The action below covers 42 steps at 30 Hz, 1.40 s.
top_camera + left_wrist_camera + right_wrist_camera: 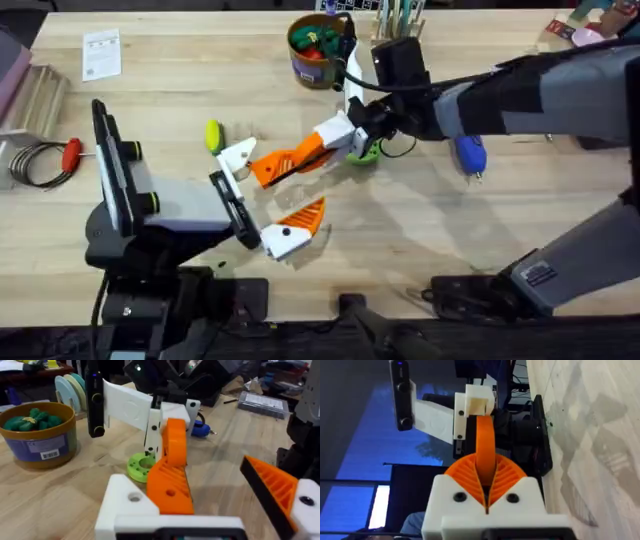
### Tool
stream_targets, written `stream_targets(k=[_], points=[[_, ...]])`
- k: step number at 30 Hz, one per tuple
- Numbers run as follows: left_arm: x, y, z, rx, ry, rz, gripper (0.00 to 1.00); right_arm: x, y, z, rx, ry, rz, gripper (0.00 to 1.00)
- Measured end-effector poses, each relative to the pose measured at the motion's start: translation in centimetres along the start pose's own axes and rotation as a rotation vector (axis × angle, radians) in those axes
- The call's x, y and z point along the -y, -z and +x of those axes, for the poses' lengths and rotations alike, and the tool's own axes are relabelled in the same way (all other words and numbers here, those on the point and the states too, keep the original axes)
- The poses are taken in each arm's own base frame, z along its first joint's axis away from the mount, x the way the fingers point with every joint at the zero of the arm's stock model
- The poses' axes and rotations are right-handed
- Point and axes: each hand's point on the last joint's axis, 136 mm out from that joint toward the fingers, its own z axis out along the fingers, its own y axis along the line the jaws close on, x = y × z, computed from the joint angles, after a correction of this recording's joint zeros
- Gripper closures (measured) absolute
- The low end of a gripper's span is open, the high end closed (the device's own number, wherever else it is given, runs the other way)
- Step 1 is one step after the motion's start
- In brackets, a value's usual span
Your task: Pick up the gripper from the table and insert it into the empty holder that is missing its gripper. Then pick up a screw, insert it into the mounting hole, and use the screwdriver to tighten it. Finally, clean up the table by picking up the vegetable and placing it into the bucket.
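- Far left of the tabletop: a red-handled screwdriver next to a cable loop, well apart from the work and not in my way
- The vegetable lies on the wood just beside the holder, not yet in the bucket, so the clean-up is all to do
- My left gripper is spread wide: the holder on one side has no seated finger, and the mount opposite carries its orange finger
- The loose orange gripper is off the tabletop and bridges from the holder to my right gripper; in the left wrist view it lies along the holder's white block, but I can't tell whether it is seated in its slot
- My right gripper is clamped on the loose orange gripper, ribbed pads pressed against both its sides
- I judge the task is at the insertion step; the screw, the tightening and the vegetable remain, and I can't make out a screw anywhere
- A flat green disc sits right under the right gripper, the one thing crowding that spot
- The bucket stands at the back, already holding green and red toys
- The screwdriver lies to the right, partly under my right arm, untouched
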Motion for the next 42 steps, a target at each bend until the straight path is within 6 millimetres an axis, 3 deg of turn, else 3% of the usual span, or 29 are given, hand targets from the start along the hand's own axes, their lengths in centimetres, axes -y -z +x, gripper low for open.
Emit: stream_targets(k=[42], points=[[-0.1,0.0,0.0,0.001,-0.002,-0.006,0.015,-1.2,-0.2,-1.1,-0.005,0.056,0.001,0.993]])
